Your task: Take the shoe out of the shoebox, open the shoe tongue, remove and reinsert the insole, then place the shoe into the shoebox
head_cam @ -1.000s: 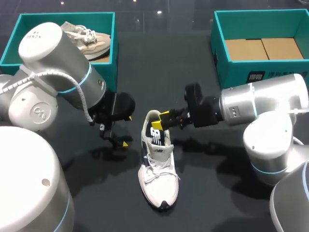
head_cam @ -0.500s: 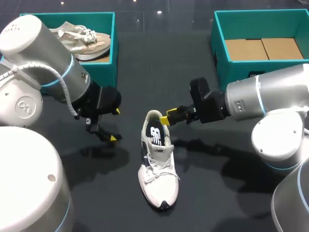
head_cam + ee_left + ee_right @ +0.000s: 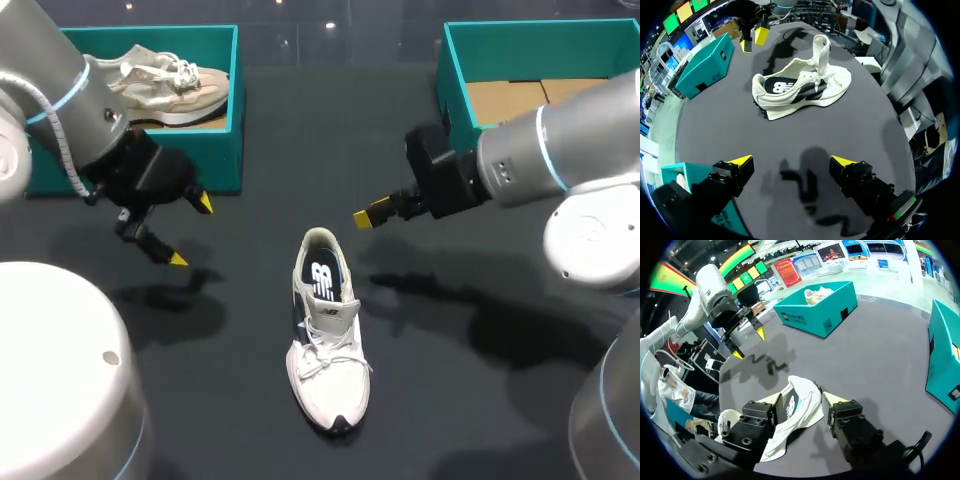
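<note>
The bench [image 3: 270,140] was seen to be covered with a dark, matt, near-black surface. Soft shadows of the arms were cast across it, and a few small glints of light were reflected near its far edge.

A white shoe [image 3: 326,340] with dark side panels was laid in the middle of the bench, heel towards the far edge and toe towards the near edge. Its tongue [image 3: 822,47] was raised upright, and the dark insole [image 3: 322,275] was exposed, marked with a white logo [image 3: 321,274]; a large dark N shape was carried on the shoe's side.

A teal shoebox [image 3: 218,120] was placed at the far left corner, with a beige shoe [image 3: 165,75] lying in it. A second teal shoebox [image 3: 456,100] was set at the far right corner, lined with brown cardboard [image 3: 540,100]. A dark label [image 3: 530,158] with pale print was fixed to its front wall, too small to be made out.

The left gripper [image 3: 190,232] was held above the bench near the left box, well apart from the white shoe, its fingers spread wide with nothing between them. The right gripper [image 3: 368,214] was held just beyond the heel, clear of the shoe, fingers likewise parted and nothing pinched.
</note>
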Motion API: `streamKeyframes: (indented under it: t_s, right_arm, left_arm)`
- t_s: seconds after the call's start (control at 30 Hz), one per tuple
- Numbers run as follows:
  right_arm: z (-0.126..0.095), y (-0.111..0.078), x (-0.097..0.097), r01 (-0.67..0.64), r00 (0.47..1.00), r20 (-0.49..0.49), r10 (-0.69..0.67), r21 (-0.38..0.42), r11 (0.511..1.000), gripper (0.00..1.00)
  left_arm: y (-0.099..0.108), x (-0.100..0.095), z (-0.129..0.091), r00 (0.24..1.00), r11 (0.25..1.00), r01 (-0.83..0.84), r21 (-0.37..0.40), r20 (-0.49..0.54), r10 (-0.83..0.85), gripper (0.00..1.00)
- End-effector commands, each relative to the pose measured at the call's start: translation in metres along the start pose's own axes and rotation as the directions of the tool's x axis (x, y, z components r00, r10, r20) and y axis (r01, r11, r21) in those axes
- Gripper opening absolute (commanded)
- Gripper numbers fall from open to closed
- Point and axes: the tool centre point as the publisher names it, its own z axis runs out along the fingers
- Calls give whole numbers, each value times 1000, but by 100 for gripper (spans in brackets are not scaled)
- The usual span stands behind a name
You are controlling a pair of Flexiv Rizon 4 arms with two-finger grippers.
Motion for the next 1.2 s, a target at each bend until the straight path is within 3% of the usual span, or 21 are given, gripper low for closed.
streamKeyframes:
  t_s: [0.03, 0.3, 0.37, 0.43, 0.5, 0.57, 0.63, 1.0, 1.07, 1.2]
  right_arm:
    - [-11, 13, 10, -27, 990, 138, -8, 252, 967, 48]
    - [-19, 25, 24, -107, 948, 318, -6, 337, 935, 43]
    - [-17, 26, 29, -127, 941, 337, 2, 351, 928, 27]
    - [-16, 27, 33, -161, 921, 389, 4, 371, 915, 0]
    - [-14, 28, 37, -188, 901, 434, 0, 390, 901, 0]
    - [-12, 29, 37, -266, 844, 536, 12, 399, 878, 0]
    - [-11, 31, 35, -315, 809, 584, 60, 346, 884, 0]
    - [-11, 31, 35, -315, 809, 584, 60, 346, 884, 0]
    - [11, 27, 45, -386, 765, 634, 112, 312, 868, 0]
    - [31, 19, 68, -488, 672, 722, 162, 267, 831, 0]
  left_arm:
    - [12, 14, -32, 1000, 1000, 2, -16, 11, -1, 100]
    - [59, 18, -74, 1000, 1000, 6, -24, 20, -6, 100]
    - [73, 17, -84, 1000, 1000, -4, -7, 15, 4, 100]
    - [85, 15, -93, 1000, 1000, -10, -19, 12, 10, 100]
    - [85, 15, -93, 1000, 1000, -10, -19, 12, 10, 100]
    - [85, 15, -93, 1000, 1000, -10, -19, 12, 10, 100]
    - [85, 15, -93, 1000, 1000, -10, -19, 12, 10, 100]
    - [85, 15, -93, 1000, 1000, -10, -19, 12, 10, 100]
    - [85, 15, -93, 1000, 1000, -10, -19, 12, 10, 100]
    - [85, 15, -93, 1000, 1000, -10, -19, 12, 10, 100]
